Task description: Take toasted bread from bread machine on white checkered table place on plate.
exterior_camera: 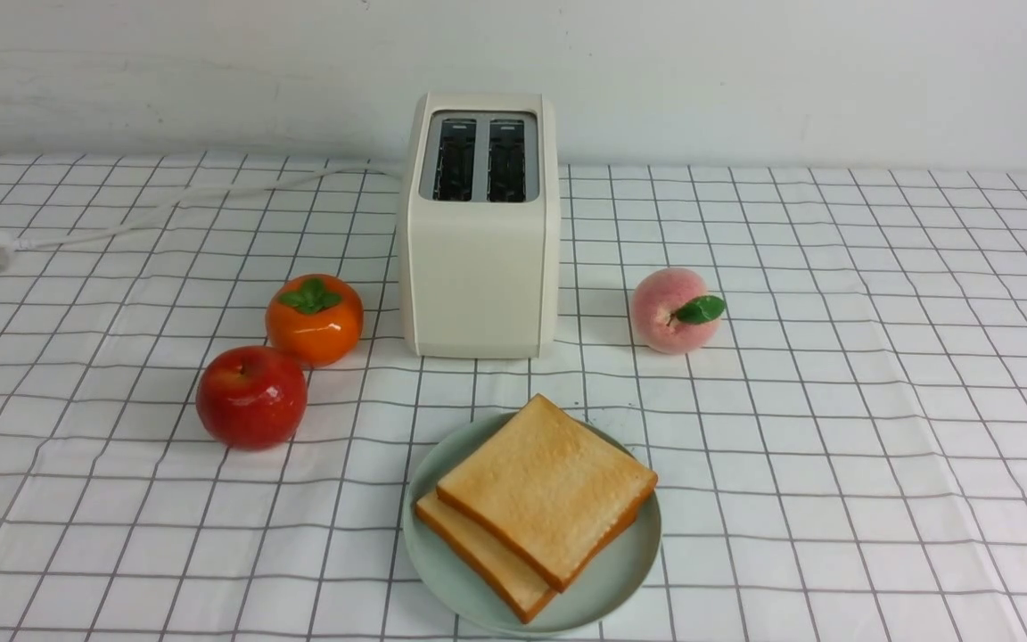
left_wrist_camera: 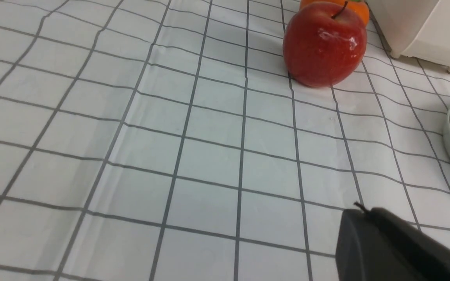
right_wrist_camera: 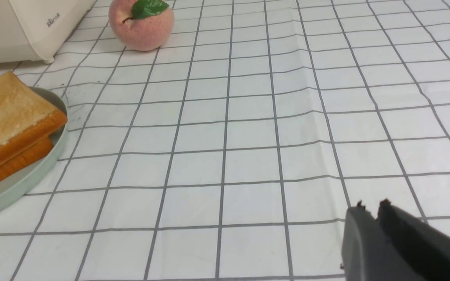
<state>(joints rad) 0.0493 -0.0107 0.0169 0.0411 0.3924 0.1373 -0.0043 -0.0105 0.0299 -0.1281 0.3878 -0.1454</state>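
Red apple (exterior_camera: 251, 397), persimmon (exterior_camera: 315, 318) and peach (exterior_camera: 672, 309) flank the bread machine (exterior_camera: 479, 250).

Bright, even light; soft shadows, glare on the apple (left_wrist_camera: 324, 43).

Front camera sits between my arms, raised, looking forward and down over the white checkered table (exterior_camera: 834, 401) to the back wall; neither arm shows. My left wrist camera rides low and close over the cloth, facing the red apple (left_wrist_camera: 324, 43). My right wrist camera, equally low, faces the peach (right_wrist_camera: 141, 24). All three views share the bread machine (exterior_camera: 480, 241) and the plate (exterior_camera: 607, 571).
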